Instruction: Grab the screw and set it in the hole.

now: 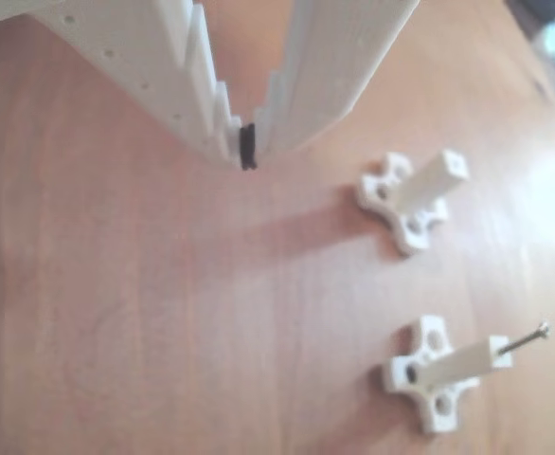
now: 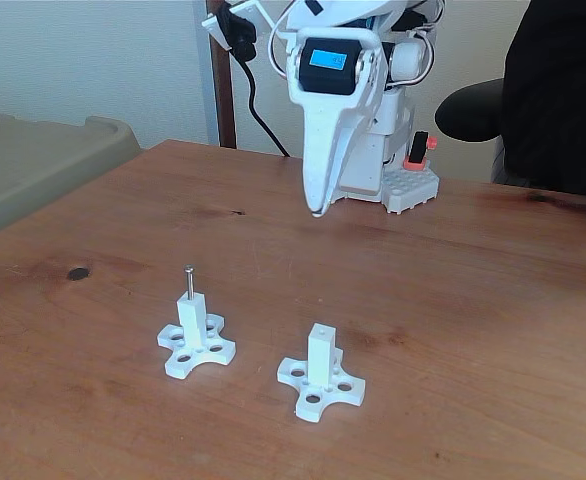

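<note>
Two white posts were seen on the table, the screw (image 2: 188, 280) standing upright in the left post (image 2: 192, 318), well below and left of the raised gripper (image 2: 316, 211), its jaws together and empty.

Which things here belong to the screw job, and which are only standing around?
Belong to the job:
- screw, standing in the hole of the left post
- gripper, shut, empty

Just around:
- second post, its hole empty
- table
</note>
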`<move>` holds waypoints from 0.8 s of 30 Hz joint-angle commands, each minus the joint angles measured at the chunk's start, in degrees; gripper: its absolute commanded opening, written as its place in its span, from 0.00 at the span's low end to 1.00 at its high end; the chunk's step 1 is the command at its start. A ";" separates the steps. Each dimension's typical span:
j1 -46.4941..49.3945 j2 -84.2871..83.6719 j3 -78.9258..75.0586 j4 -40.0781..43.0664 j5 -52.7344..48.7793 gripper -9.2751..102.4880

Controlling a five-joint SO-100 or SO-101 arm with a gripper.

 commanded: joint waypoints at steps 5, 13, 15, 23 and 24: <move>-0.53 -11.87 -11.60 -2.64 0.26 0.04; -0.09 -23.55 -23.03 -2.11 1.76 0.04; 0.00 -26.72 -26.72 -1.05 2.29 0.04; 0.09 -38.85 -39.99 3.43 4.31 0.04; 0.09 -40.08 -41.22 3.60 4.57 0.04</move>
